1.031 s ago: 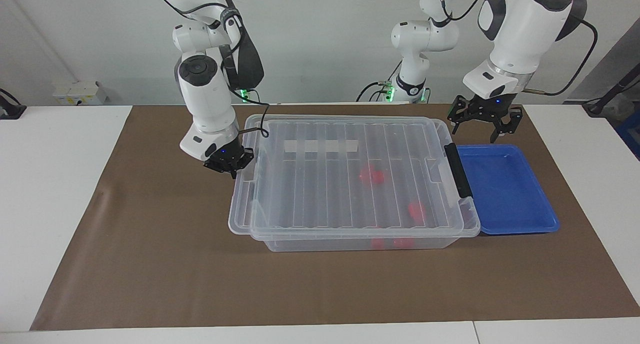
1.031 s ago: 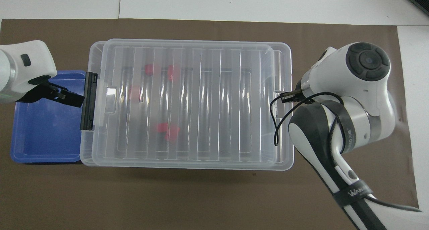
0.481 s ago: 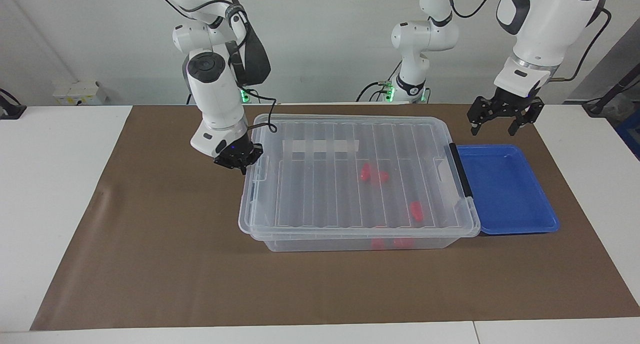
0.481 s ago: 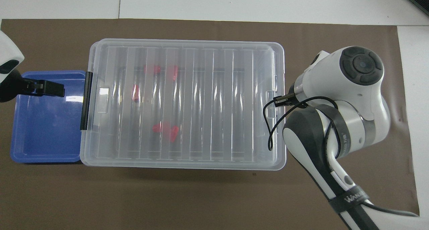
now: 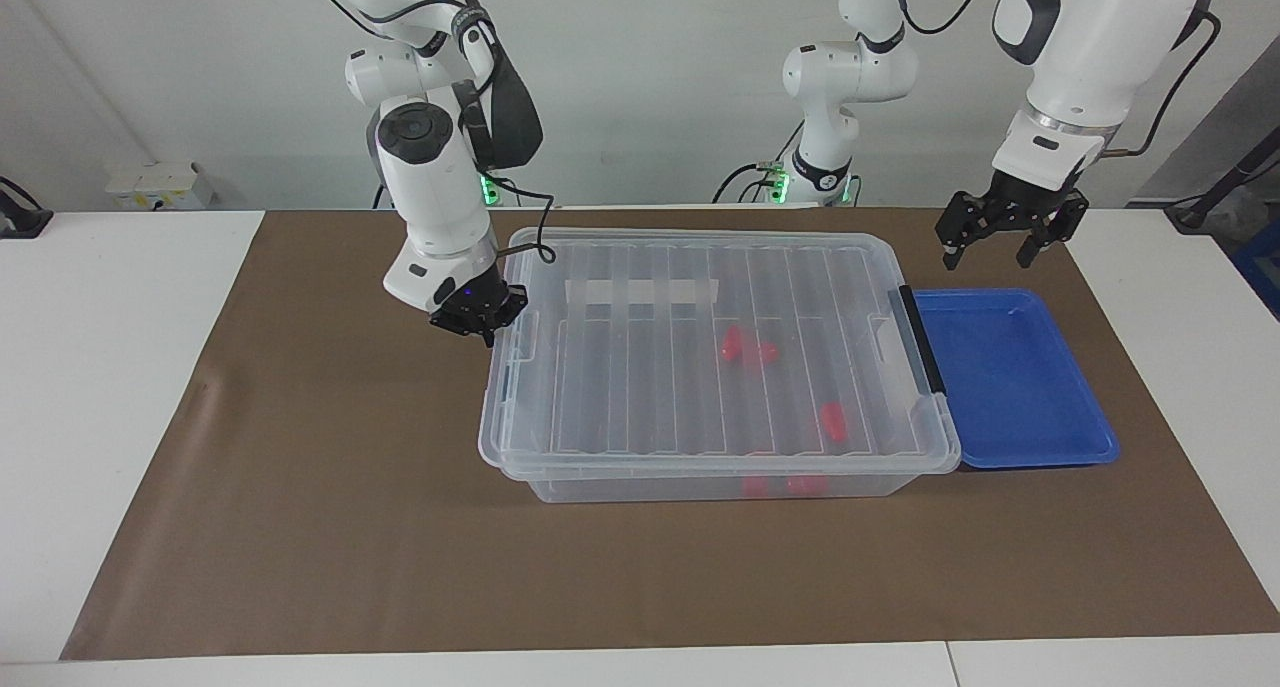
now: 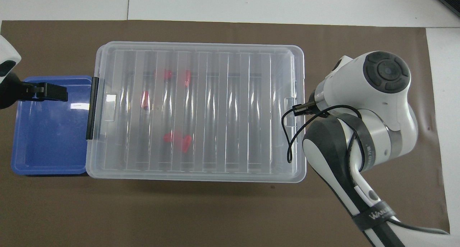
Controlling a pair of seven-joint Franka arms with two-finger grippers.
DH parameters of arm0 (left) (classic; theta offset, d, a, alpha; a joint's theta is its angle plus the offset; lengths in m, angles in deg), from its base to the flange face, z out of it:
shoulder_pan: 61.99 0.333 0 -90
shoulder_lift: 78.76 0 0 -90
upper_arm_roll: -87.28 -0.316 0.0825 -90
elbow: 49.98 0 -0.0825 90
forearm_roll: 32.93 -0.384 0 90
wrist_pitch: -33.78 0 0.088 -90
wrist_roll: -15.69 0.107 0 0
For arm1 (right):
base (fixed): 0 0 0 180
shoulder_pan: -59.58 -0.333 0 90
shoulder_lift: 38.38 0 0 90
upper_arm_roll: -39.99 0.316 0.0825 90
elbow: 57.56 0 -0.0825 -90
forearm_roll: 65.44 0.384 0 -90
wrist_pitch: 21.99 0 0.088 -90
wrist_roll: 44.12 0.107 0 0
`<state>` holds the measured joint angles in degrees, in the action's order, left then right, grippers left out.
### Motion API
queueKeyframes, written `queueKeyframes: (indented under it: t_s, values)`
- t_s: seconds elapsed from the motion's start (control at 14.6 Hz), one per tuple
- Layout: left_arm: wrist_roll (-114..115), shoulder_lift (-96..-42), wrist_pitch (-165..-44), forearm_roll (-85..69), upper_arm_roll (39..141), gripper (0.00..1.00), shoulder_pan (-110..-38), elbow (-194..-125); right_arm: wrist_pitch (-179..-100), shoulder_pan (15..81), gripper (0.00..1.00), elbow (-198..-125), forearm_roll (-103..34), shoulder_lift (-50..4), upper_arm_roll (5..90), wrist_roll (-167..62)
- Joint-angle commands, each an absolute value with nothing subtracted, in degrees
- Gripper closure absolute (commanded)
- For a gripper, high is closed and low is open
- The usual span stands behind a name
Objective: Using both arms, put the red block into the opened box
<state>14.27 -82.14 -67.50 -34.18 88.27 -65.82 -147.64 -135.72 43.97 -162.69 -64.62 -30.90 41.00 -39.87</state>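
Note:
The box (image 5: 700, 267) stands mid-table with its ribbed clear lid lying flat on it and a black latch (image 5: 920, 342) at the left arm's end. Several red blocks show through the lid, one pair near the middle (image 5: 745, 347) (image 6: 178, 139). My right gripper (image 5: 482, 319) is shut, holding the lid's tab, low beside the box's end toward the right arm. In the overhead view that gripper's fingers show at the tab. My left gripper (image 5: 1005, 245) (image 6: 50, 91) hangs open and empty over the blue tray's edge nearer to the robots.
A shallow blue tray (image 5: 1010, 387) (image 6: 50, 139) lies against the box's latch end and holds nothing. Brown paper (image 5: 300, 527) covers the table around both. The right arm's black cable (image 6: 291, 132) loops over the box's corner.
The lid slid toward the left arm's end and now sits square on the box. The right gripper followed its edge. The left gripper rose and drew away from the latch.

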Motion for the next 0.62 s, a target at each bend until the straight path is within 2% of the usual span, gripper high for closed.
queueKeyframes:
  t_s: [0.0,0.27,0.34,0.41,0.55]
  values:
    - [13.5,-83.7,-68.0,-33.9,88.3,0.00,-65.5,-148.0,-134.6,44.8,1.00,-164.2,-63.7,-33.8,41.0,-39.3]
    - [14.0,-84.3,-66.9,-33.9,88.4,0.00,-65.5,-148.8,-133.0,49.7,1.00,-163.8,-63.8,-36.1,40.6,-39.3]
    - [14.0,-84.3,-66.9,-33.9,88.4,0.00,-65.5,-148.8,-131.8,50.7,0.83,-163.6,-63.8,-36.7,40.5,-39.1]
    - [14.0,-84.4,-66.9,-33.9,88.4,0.00,-65.5,-148.8,-130.8,52.0,0.59,-163.6,-63.9,-37.3,40.4,-38.8]
    - [14.0,-84.4,-66.9,-33.9,88.4,0.00,-65.5,-148.8,-130.2,55.6,0.00,-163.6,-64.0,-38.9,40.4,-38.8]
